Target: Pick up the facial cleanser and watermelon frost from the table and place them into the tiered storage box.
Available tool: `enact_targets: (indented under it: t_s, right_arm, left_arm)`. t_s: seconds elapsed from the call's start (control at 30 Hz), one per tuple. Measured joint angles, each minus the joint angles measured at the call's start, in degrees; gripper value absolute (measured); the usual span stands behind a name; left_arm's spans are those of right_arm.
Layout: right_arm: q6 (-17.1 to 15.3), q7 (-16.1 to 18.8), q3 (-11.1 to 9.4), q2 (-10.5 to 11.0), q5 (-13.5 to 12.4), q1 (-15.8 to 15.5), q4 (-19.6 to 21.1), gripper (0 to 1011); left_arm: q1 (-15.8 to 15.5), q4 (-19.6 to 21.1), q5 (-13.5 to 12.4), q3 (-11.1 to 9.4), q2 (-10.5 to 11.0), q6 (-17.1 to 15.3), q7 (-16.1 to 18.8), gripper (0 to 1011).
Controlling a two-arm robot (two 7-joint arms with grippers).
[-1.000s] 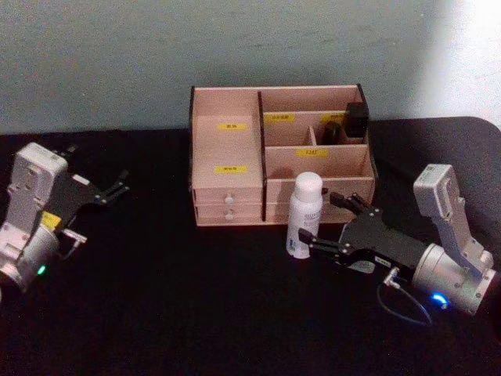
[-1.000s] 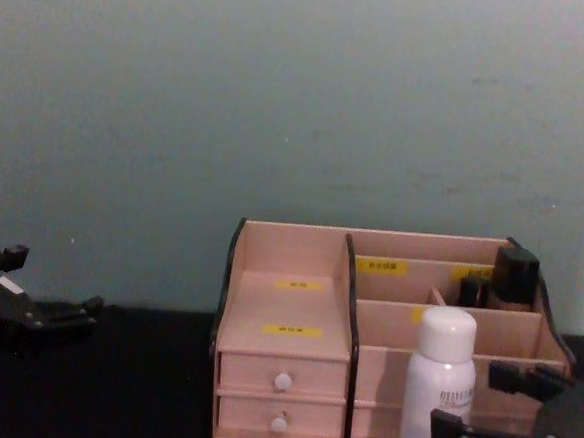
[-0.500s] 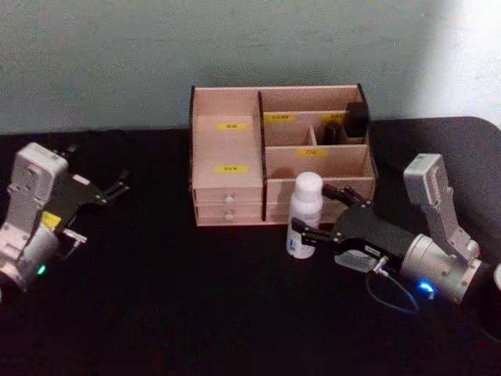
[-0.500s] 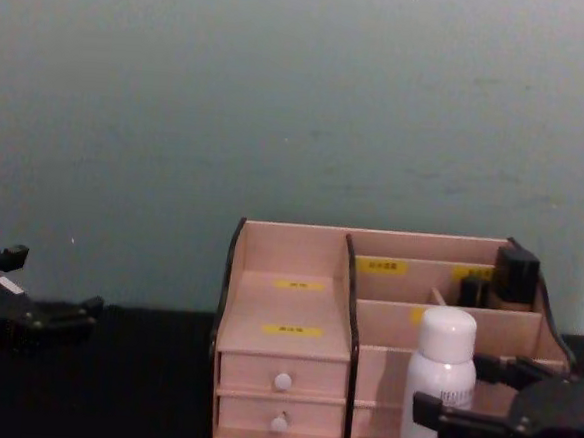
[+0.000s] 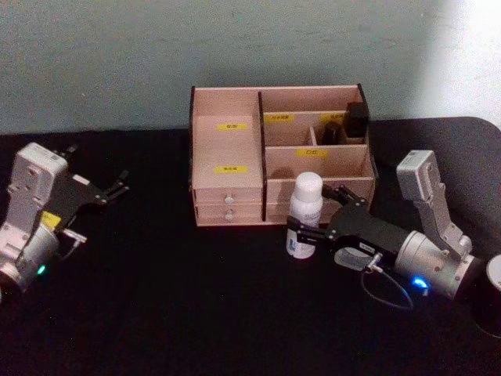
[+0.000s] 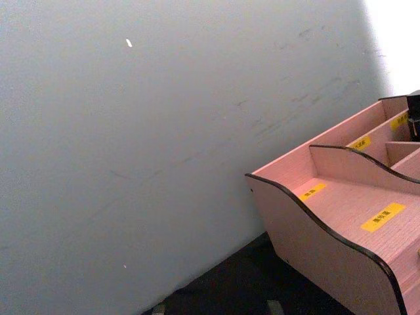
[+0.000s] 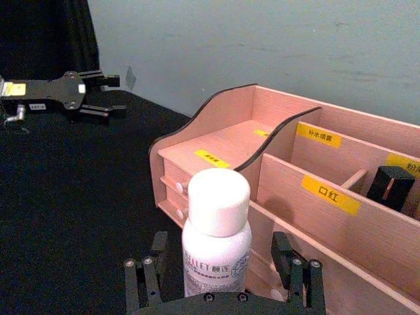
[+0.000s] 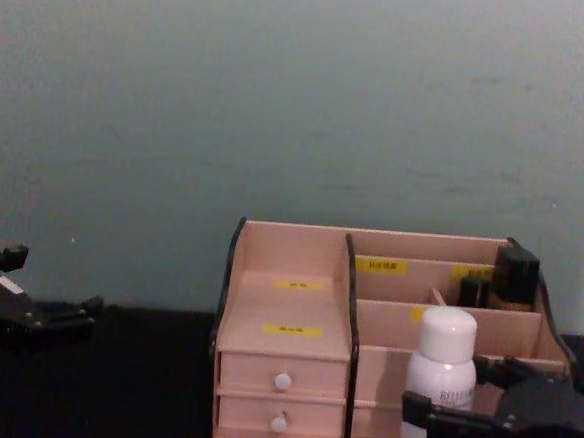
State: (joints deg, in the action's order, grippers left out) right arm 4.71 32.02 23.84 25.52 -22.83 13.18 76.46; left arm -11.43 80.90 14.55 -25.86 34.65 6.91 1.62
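Observation:
The facial cleanser (image 5: 304, 213), a white bottle with a white cap, stands upright on the black table just in front of the tiered storage box (image 5: 227, 149). My right gripper (image 5: 315, 219) is open and low, one finger on each side of the bottle's lower body (image 7: 213, 252); I cannot tell whether the pads touch it. From the chest the bottle (image 8: 441, 375) hides part of the box's front (image 8: 283, 344). My left gripper (image 5: 116, 188) is parked open at the table's left, far from both. The watermelon frost is likely the pale item partly hidden beneath my right gripper.
Two dark items (image 5: 348, 124) stand in the box's back right compartments. A dark round joint of my right arm shows at the head view's right edge. The black tabletop (image 5: 172, 298) between the arms is bare. A wall (image 8: 300, 99) rises close behind the box.
My right gripper has slid forward toward the box, so its open fingers now straddle the bottle. The bottle and the left arm have stayed put.

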Motion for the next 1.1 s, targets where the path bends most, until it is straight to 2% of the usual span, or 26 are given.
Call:
enact_targets:
  t_s: [0.87,1.1]
  right_arm:
    - [-0.5,0.1,0.3,-0.2,0.3,0.4,-0.6,1003]
    - [-0.5,0.0,0.3,-0.2,0.3,0.4,-0.5,857]
  left_arm:
    - [0.0,0.0,0.0,0.0,0.0,0.0,0.0,1001]
    - [0.0,0.0,0.0,0.0,0.0,0.0,0.0,1001]
